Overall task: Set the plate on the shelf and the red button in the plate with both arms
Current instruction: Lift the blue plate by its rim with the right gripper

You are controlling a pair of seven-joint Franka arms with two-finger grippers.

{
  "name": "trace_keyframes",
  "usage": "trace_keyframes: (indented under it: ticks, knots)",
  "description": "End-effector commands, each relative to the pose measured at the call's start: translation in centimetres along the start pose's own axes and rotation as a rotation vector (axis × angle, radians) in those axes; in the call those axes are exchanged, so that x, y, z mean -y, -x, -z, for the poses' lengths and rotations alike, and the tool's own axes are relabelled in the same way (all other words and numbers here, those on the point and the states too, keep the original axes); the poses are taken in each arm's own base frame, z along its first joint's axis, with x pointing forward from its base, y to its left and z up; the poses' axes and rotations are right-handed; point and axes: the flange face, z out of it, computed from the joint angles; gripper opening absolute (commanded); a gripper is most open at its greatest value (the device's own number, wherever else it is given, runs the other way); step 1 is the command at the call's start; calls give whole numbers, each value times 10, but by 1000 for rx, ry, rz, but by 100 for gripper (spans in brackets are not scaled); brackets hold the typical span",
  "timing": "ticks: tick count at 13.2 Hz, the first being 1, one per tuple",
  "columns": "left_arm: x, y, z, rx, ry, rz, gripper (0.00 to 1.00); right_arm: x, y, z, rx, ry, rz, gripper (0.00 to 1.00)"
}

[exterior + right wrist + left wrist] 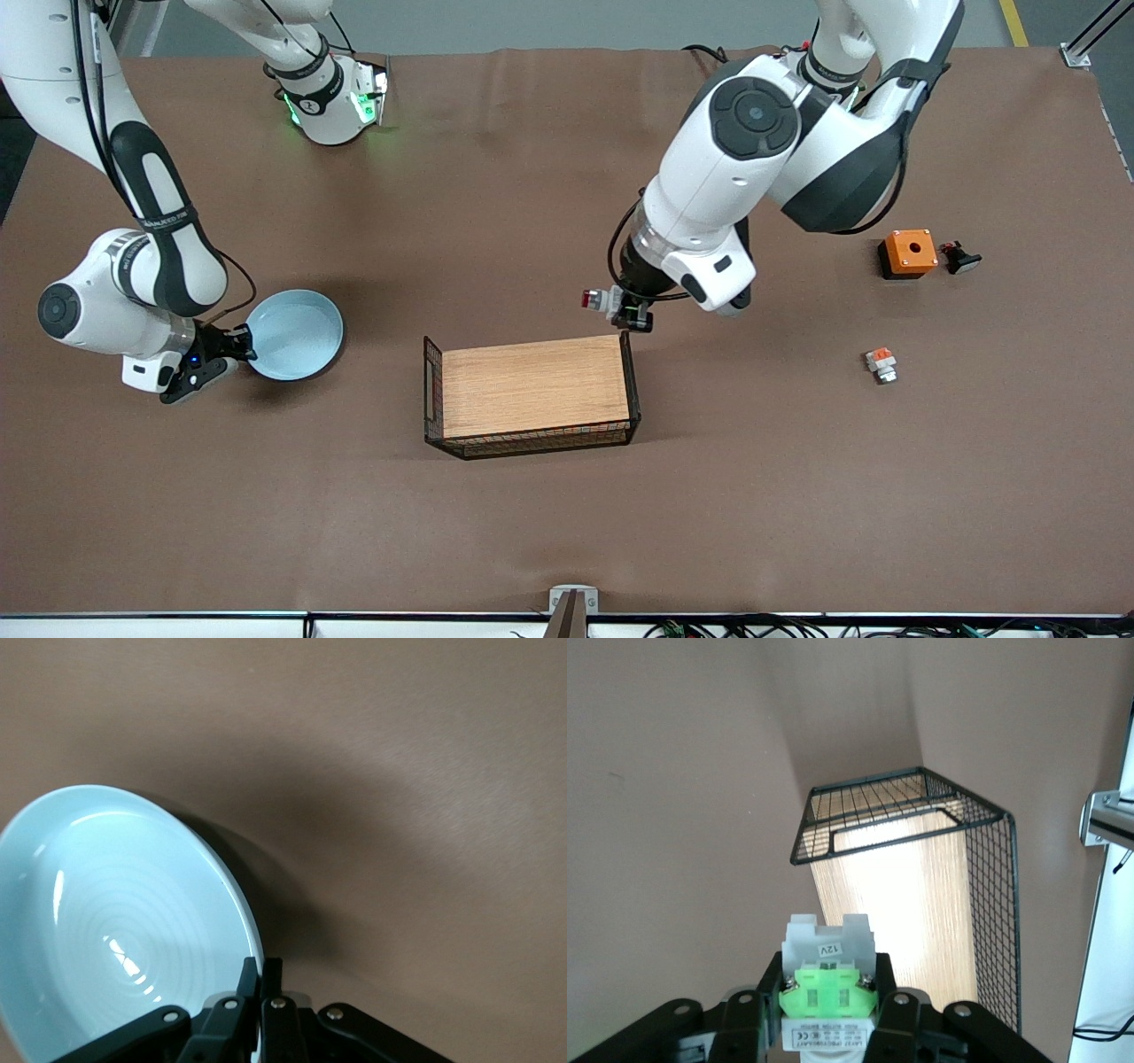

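Observation:
The pale blue plate (297, 335) (115, 921) is tilted up off the brown table toward the right arm's end, and my right gripper (244, 348) (262, 970) is shut on its rim. The red button (605, 300) (826, 979), a white body with a green patch and a red cap, is held in my left gripper (631, 313) (827, 992), which is shut on it. That gripper hangs over the table just off the edge of the wooden tray (535, 385) (921, 895) that faces the robots' bases.
A black wire wall (432, 390) rims the tray. An orange box (908, 253) and a black button (960, 258) sit toward the left arm's end, and a small part with an orange-red top (881, 363) lies nearer the camera than they do.

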Motion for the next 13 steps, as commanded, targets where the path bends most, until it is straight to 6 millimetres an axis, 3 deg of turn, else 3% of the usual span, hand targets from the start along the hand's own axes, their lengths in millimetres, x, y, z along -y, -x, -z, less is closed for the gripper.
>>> trace_keyframes:
  ticks: [1, 5, 13]
  knots:
    - [-5, 6, -10, -13, 17, -1, 0, 8, -1, 29, 7, -62, -96, 0]
    - [0, 16, -17, -34, 26, -14, 0, 37, -9, 69, 51, -143, -243, 0]
    - [-3, 12, -16, -38, 28, -9, 0, 104, -24, 151, 116, -255, -494, 0]
